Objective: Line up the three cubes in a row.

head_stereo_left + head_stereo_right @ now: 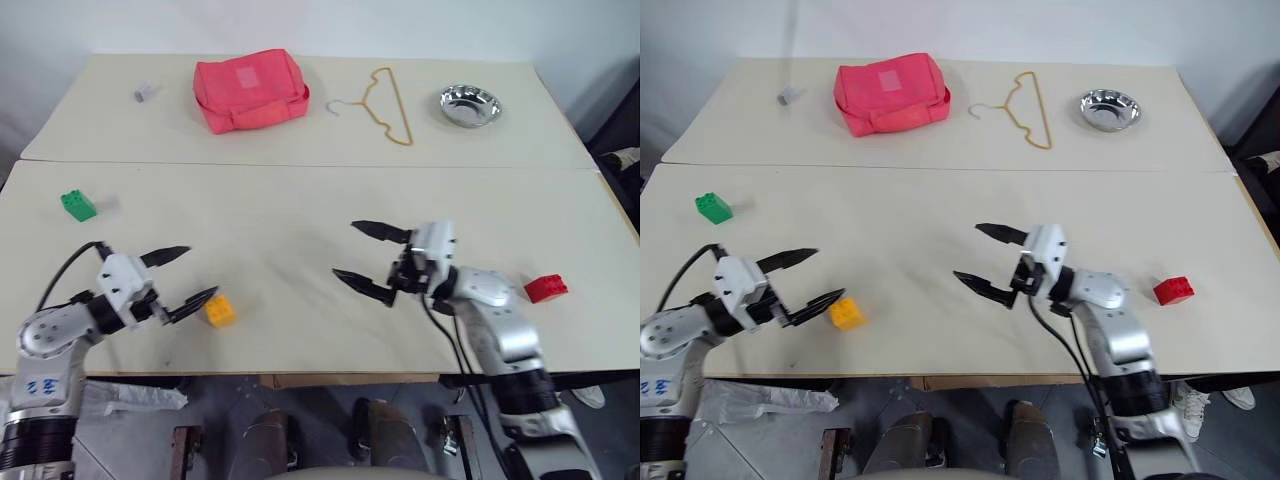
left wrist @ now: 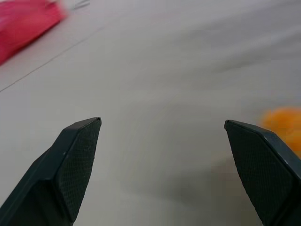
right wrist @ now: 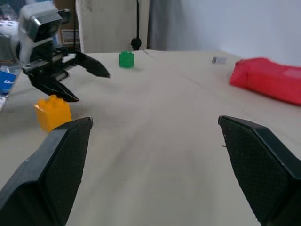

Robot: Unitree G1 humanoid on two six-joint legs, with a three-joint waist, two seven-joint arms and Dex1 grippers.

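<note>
Three small studded cubes lie apart on the near table. The green cube [image 1: 78,205] sits at the far left, the yellow-orange cube [image 1: 220,311] near the front edge, and the red cube [image 1: 546,288] at the right. My left gripper [image 1: 187,276] is open and empty, its lower fingertip just left of the yellow-orange cube [image 2: 284,127]. My right gripper [image 1: 358,254] hovers open and empty over the table's middle, pointing left, well away from the red cube. In the right wrist view I see the yellow-orange cube [image 3: 52,112], the green cube [image 3: 126,59] and the left gripper [image 3: 89,82].
On the far table [image 1: 320,140] lie a pink bag [image 1: 250,90], a yellow wire hanger [image 1: 385,105], a steel bowl [image 1: 470,105] and a tiny grey-white block [image 1: 145,93]. A seam [image 1: 300,164] divides the two tables. The near table's front edge [image 1: 300,372] runs close behind both grippers.
</note>
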